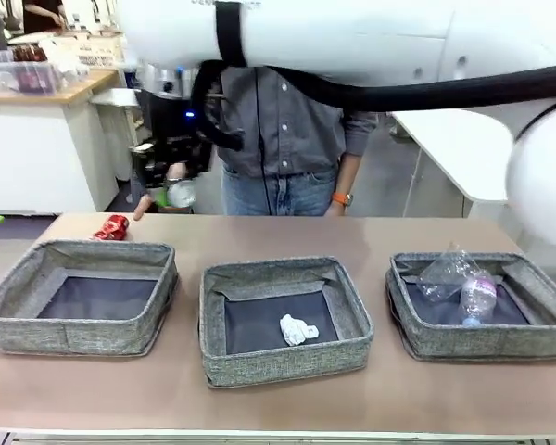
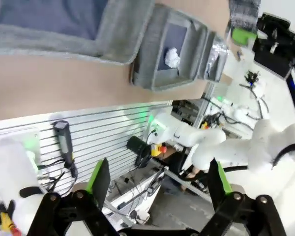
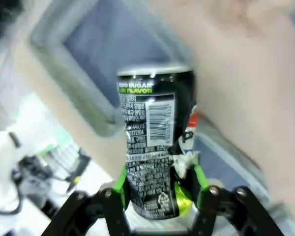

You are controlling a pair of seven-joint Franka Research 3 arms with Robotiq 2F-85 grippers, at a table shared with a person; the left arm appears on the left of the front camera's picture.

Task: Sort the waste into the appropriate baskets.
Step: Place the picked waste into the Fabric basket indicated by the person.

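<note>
Above table (image 1: pixel 278 408), right hand (image 3: pixel 160 184) clamps dark-silver can (image 3: pixel 155 157) (crushed)

- The surface (image 1: pixel 278 408) is tan and smooth, running the full width of the front view.
- A person stands at its far side in a grey button shirt (image 1: pixel 292 116) and blue jeans (image 1: pixel 278 193), with an orange watch (image 1: pixel 341 198) on one wrist.
- Behind, to the left, a white counter with a wooden top (image 1: pixel 46 93) carries small containers.
- A ribbed metal panel (image 2: pixel 103 137) with cables shows under the surface edge.
</note>
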